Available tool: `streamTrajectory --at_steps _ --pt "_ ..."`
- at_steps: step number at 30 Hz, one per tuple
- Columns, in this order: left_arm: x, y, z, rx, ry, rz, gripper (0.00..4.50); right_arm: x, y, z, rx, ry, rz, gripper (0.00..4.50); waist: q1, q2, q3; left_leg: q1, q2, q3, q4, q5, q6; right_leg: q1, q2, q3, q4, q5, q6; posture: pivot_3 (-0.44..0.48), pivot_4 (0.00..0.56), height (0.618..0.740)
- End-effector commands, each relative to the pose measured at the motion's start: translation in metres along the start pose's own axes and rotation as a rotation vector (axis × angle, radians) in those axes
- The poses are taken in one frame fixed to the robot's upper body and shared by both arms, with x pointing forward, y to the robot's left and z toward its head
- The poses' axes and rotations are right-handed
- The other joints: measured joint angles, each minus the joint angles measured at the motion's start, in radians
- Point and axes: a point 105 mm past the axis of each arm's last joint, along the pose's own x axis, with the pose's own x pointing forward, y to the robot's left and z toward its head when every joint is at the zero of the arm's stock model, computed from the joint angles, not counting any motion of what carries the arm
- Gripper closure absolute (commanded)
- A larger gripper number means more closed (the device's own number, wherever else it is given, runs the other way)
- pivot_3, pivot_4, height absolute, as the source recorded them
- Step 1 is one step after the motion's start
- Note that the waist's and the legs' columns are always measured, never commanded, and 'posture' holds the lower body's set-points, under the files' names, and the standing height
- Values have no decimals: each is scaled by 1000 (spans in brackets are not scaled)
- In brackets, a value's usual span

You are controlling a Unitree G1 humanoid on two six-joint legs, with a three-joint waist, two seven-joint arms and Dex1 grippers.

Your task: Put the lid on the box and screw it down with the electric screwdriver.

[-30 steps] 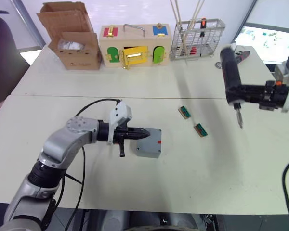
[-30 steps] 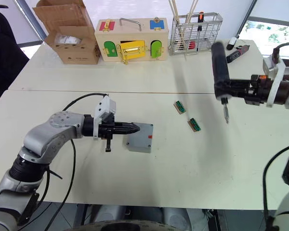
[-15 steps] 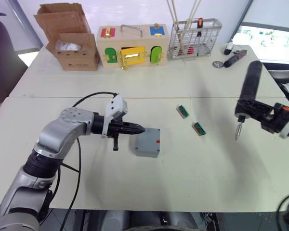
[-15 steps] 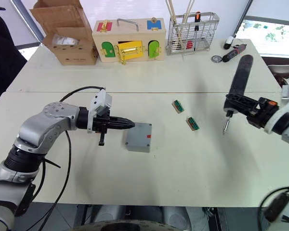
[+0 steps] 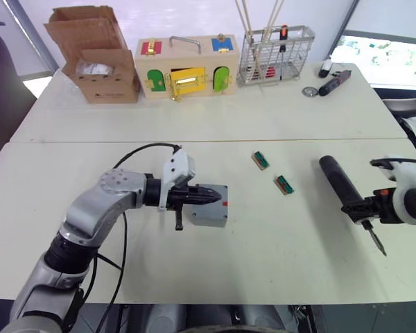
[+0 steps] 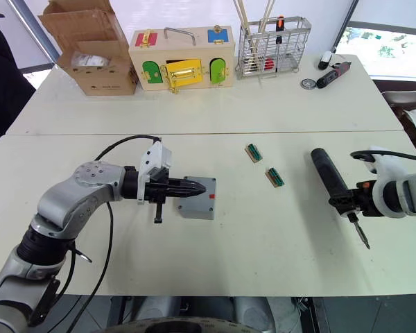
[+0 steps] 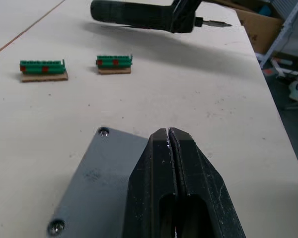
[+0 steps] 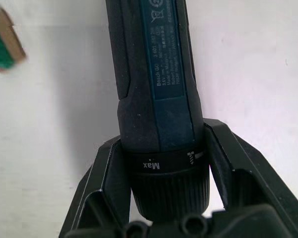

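Observation:
The grey box [image 5: 209, 214] sits at mid table, a red mark on its right side. The lid [image 7: 97, 173] lies flat on top of it, with screw heads showing in two corners. My left gripper [image 5: 220, 197] is shut with nothing between its fingers, and its tips [image 7: 168, 133] rest over the lid. At the right, my right gripper [image 5: 364, 207] is shut on the electric screwdriver [image 5: 338, 182]. The dark tool is held nearly level, low over the table, with its bit pointing toward the front edge. Both fingers [image 8: 105, 171] clamp the collar of the screwdriver [image 8: 156, 79].
Two green terminal blocks [image 5: 261, 160] [image 5: 285, 184] lie between the box and the screwdriver. Along the back stand a cardboard box [image 5: 97, 59], a wooden box with coloured doors [image 5: 187, 66] and a wire basket [image 5: 276, 50]. A small black-and-red tool [image 5: 333, 81] lies at the back right.
My right arm has brought the screwdriver down from upright in the air to nearly level, low over the table at the right. The left gripper stays shut at the box.

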Motion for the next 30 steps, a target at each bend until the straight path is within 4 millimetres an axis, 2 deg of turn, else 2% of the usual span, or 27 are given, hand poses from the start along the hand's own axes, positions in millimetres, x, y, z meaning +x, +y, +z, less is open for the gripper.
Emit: streamTrajectory --at_steps 1,6,8,14,25,30 --pt "2 -8 6 33 -17 -4 4500 -6 -7 7 -106 4 -41 1665 0 0 0 0 0 0 0 0 0 0 0 0 0 0 0 0 150 740" --pt "7 -12 5 21 -33 1 4500 -7 -12 1 -200 85 -23 307 -2 0 0 0 0 -1 0 0 0 0 0 -1 0 0 0 0 150 740" --pt "9 -12 5 16 -40 3 4500 -8 -16 0 -226 114 -30 34 -2 0 0 0 0 -1 0 0 0 0 0 -1 0 0 0 0 150 740" --pt "17 -15 4 2 -65 12 4500 -4 -14 -9 -256 222 53 34 -1 0 0 0 0 -1 0 0 0 0 0 -1 0 0 0 0 150 740" --pt "19 -21 1 -21 -76 42 4500 24 -9 8 -213 287 123 34 -8 -3 -1 1 0 -2 0 0 0 0 0 -1 0 0 0 0 150 740" --pt "18 -21 0 -25 -78 62 4500 32 -6 -7 -268 384 135 1265 -4 -7 -3 2 -1 -2 0 0 0 2 -1 -1 0 0 0 0 150 740"
